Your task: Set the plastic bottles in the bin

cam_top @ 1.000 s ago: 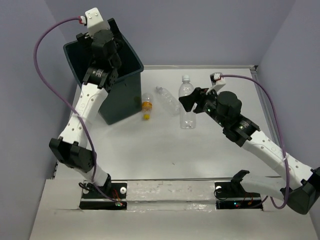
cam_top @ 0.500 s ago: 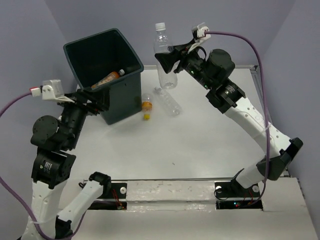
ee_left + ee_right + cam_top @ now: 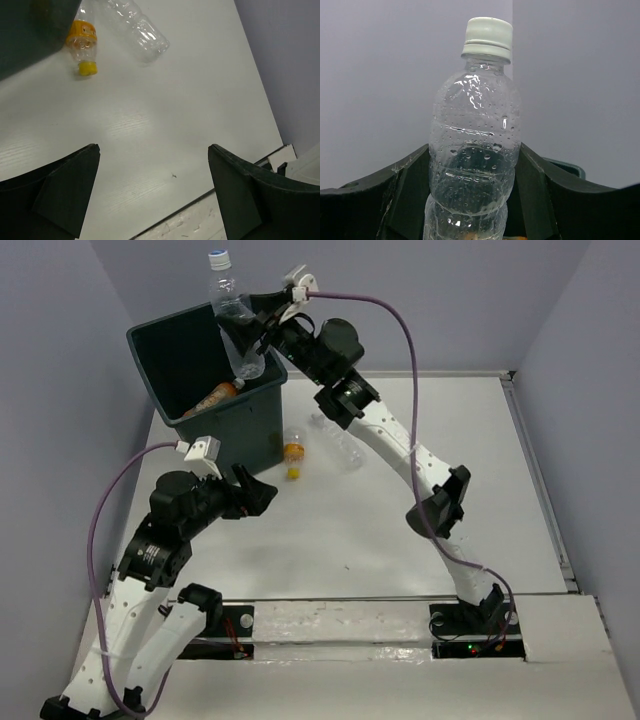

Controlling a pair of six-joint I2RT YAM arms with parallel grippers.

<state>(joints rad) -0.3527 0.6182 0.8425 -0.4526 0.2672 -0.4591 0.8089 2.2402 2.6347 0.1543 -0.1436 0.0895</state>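
Top external: yellow-capped bottle [image 3: 293,452], clear bottle [image 3: 337,442] beside bin [image 3: 245,430].

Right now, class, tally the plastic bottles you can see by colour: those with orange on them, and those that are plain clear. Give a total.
Bottles with orange: 2
Plain clear bottles: 2
Total: 4

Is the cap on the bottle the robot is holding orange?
No, the clear bottle gripped in the right gripper has a white cap in the right wrist view.
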